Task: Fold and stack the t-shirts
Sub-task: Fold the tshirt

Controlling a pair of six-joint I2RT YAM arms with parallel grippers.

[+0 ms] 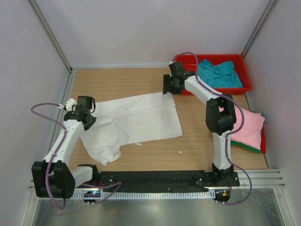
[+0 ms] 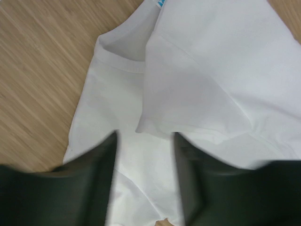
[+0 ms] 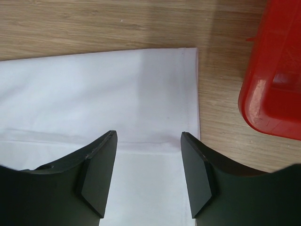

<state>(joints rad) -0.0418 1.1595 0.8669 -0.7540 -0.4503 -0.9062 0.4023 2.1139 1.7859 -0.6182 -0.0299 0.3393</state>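
- A white cloth short-sleeved t-shirt (image 1: 136, 120) lies partly folded on the wooden table (image 1: 117, 80), with its sleeve end to the left and its hem to the right.
- The left gripper (image 2: 146, 141) hangs over the folded-in sleeve, jaws spread and empty.
- The right gripper (image 3: 148, 136) hangs over the far hem corner, jaws spread and empty, near the red plastic tray (image 3: 273, 94).
- With an arm at each end, the robot likely means to lift the shirt evenly for another fold.
- A crumpled teal shirt (image 1: 218, 73) lies in the tray.
- A folded pink shirt (image 1: 249, 127) rests on a green shirt (image 1: 251, 149) at the table's right edge.

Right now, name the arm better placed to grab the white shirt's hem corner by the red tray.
Right. The right gripper, open, is over the hem of the white t-shirt beside the red tray; the left gripper is over the sleeve end.
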